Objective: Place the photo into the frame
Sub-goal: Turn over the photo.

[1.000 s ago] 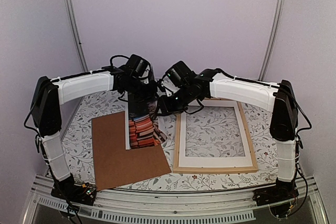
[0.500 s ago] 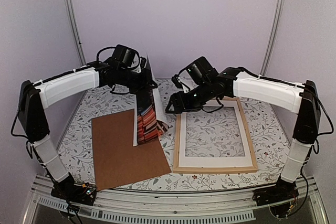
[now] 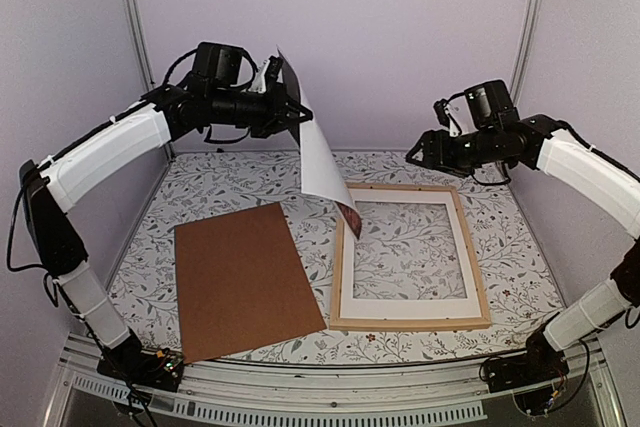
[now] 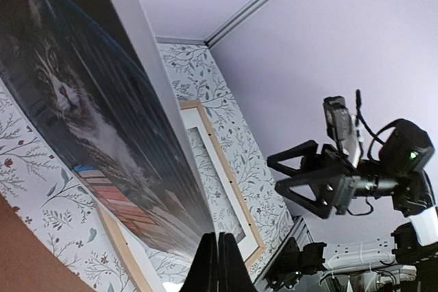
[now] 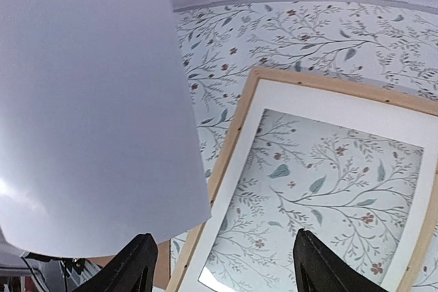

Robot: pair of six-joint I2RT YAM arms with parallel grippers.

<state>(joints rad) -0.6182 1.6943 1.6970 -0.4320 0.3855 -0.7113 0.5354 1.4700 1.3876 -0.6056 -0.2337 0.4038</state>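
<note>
Over floral tabletop (image 3: 200, 197), left gripper (image 3: 278, 107) pinches the large cat-print photo (image 3: 320, 162), right gripper (image 3: 418, 155) spread; I fear it flopping, snagging the thin light-wood frame (image 3: 410, 324).

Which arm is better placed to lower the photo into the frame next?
Left, probably. The left gripper is shut on the photo, which hangs with its lower corner by the frame's left bar; the right gripper is open, holding nothing.
</note>
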